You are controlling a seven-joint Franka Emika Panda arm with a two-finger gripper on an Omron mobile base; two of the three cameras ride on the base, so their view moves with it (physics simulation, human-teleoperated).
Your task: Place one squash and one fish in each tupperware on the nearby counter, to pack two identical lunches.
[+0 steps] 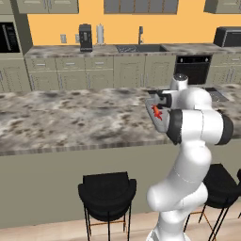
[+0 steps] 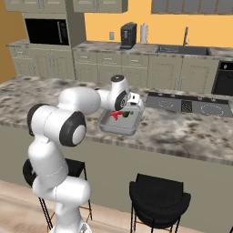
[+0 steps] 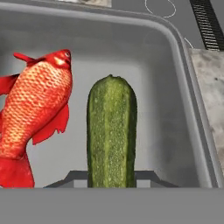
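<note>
In the hand view, a slim dark green squash [image 3: 111, 131] stands between my fingertips [image 3: 72, 178], with my gripper [image 3: 111, 180] shut on its near end. It is inside a light-grey tupperware [image 3: 179, 65], beside a bright red-orange fish [image 3: 37, 105] that lies on the container's floor to the left. I cannot tell whether the squash touches the floor. From the right base view the tupperware [image 2: 105, 125] sits on the island counter under my gripper [image 2: 126, 109], with the fish [image 2: 116, 114] and the squash [image 2: 128, 113] in it. The left base view shows the fish [image 1: 156, 112] in the tupperware [image 1: 149, 104].
The tupperware is near the front edge of a marbled island counter [image 2: 182, 132]. A cooktop [image 2: 186, 105] is set into the counter just right of it. Black stools [image 1: 107, 193] stand below the counter. Cabinets, a sink and a coffee machine [image 2: 128, 35] line the back wall.
</note>
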